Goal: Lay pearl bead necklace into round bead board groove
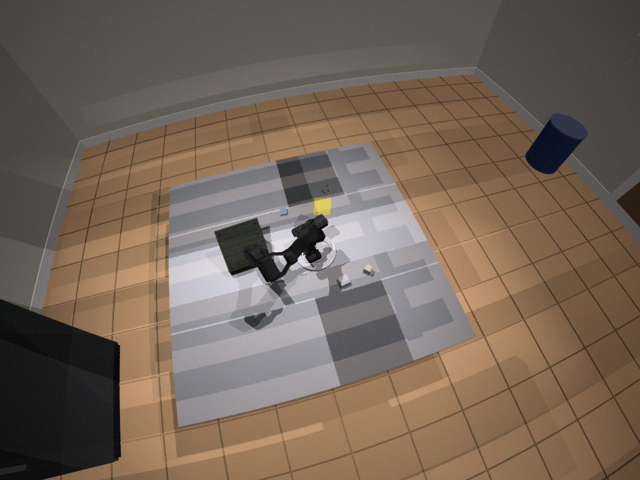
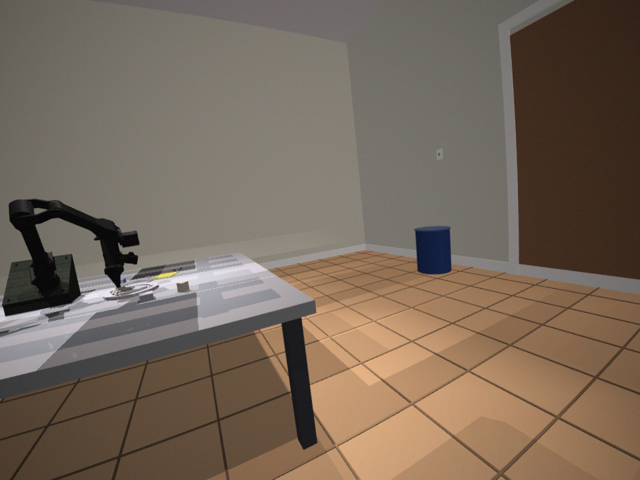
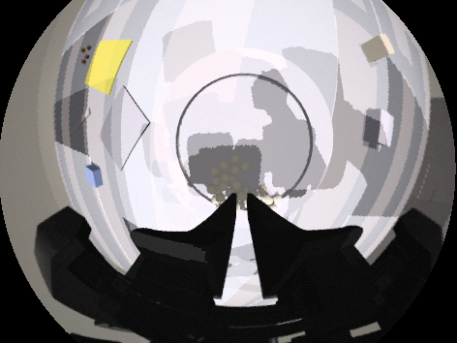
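Observation:
The round bead board (image 1: 327, 256) (image 3: 244, 61) lies flat on the table, with a dark ring visible on it in the wrist view. The pearl bead necklace (image 3: 224, 177) is bunched on the side of the board nearest my gripper, partly inside the dark ring and partly across its near edge. My gripper (image 2: 118, 286) (image 3: 242, 198) points down at that near edge. Its fingertips are nearly together, with a bead of the necklace between them. The other beads lie just ahead of and beside the tips. The arm covers part of the board in the top view.
A yellow square (image 1: 322, 206) (image 2: 166, 275) (image 3: 108, 65), several small brown dots and a blue block (image 1: 283, 211) (image 3: 94, 176) lie left of the board in the wrist view. A beige block (image 1: 367, 269) (image 2: 182, 286) (image 3: 379, 48) and a whitish block (image 1: 344, 281) (image 3: 384, 125) lie right.

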Action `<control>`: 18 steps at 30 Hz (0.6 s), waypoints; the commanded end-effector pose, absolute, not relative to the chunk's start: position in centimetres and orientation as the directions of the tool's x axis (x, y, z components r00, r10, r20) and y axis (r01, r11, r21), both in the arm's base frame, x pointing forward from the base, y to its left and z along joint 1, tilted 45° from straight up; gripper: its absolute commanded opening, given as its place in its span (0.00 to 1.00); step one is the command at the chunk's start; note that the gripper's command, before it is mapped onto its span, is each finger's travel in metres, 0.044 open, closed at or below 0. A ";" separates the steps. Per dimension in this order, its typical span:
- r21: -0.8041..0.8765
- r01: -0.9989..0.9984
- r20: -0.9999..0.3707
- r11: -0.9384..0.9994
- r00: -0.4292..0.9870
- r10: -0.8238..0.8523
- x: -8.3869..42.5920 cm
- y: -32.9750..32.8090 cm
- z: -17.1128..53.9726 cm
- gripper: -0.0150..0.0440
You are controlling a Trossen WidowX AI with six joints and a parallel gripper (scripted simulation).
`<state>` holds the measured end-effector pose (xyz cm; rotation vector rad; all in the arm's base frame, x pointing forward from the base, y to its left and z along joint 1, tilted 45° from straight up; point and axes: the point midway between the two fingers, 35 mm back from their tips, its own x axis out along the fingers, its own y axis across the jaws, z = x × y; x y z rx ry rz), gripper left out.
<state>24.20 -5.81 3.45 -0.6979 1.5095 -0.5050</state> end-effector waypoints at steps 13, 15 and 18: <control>-0.693 -0.120 -0.719 0.711 0.034 -0.694 24.8 -6.1 3.3 0.30; -0.693 -0.120 -0.719 0.711 0.034 -0.694 24.8 -6.1 3.3 0.39; -0.693 -0.120 -0.719 0.711 0.034 -0.694 24.8 -6.1 3.3 0.52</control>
